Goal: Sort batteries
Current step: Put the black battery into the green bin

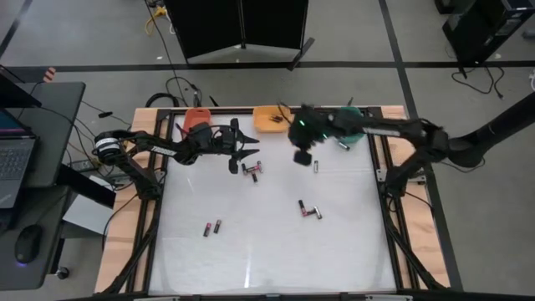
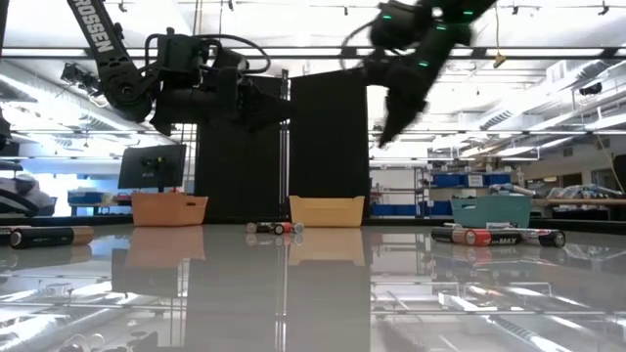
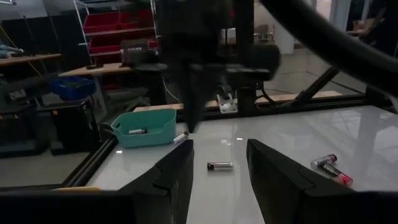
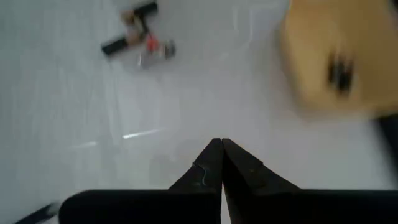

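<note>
Your right gripper (image 4: 221, 144) hangs pinched closed, seemingly empty, near the yellow bin (image 1: 271, 119). Open it before descending on the batteries (image 1: 252, 170). The left gripper (image 3: 217, 158) waits partly open beside them.

Three bins (image 1: 269, 118) stood along the table's (image 1: 267, 251) far edge. Batteries (image 1: 310, 211) lay scattered before them, some inside the bins.

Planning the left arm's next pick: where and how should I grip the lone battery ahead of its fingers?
Grip the lone battery mid-barrel, coming straight down. It lies flat on the table with nothing touching it, so the left gripper can straddle it with its open fingers.
</note>
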Tool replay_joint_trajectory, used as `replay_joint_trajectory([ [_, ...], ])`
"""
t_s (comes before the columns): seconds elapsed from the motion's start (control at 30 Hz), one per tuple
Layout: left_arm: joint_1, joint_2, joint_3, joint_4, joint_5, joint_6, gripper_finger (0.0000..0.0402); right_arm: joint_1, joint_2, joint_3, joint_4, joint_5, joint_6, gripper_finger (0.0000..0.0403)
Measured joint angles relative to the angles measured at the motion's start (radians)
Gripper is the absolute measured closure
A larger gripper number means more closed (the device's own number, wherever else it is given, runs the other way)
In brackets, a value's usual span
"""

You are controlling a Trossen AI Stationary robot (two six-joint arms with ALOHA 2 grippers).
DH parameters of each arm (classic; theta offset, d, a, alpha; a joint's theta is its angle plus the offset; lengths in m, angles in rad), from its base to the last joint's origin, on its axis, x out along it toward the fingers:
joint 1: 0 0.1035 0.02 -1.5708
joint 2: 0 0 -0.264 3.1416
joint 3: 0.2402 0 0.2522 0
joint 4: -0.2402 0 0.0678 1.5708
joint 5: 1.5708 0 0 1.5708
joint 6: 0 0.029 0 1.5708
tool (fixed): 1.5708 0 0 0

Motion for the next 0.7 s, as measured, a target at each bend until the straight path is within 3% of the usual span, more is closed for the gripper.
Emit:
replay_joint_trajectory([
  [0.2, 0.0, 0.0, 0.0, -0.001, 0.0, 0.0, 0.0245, 0.042, -0.151, -0.261, 0.063, 0.133, 0.402, 0.0378],
  [0.47, 0.0, 0.0, 0.0, -0.018, -0.001, -0.002, 0.0245, 0.089, -0.127, -0.377, 0.09, 0.224, 0.748, 0.0296],
  [0.6, 0.0, 0.0, 0.0, -0.02, -0.001, 0.001, 0.0245, 0.09, -0.11, -0.378, 0.033, 0.297, 0.767, 0.0257],
  [0.7, 0.0, 0.0, 0.0, -0.021, -0.001, 0.002, 0.0245, 0.063, -0.113, -0.378, -0.053, 0.317, 0.642, 0.0241],
])
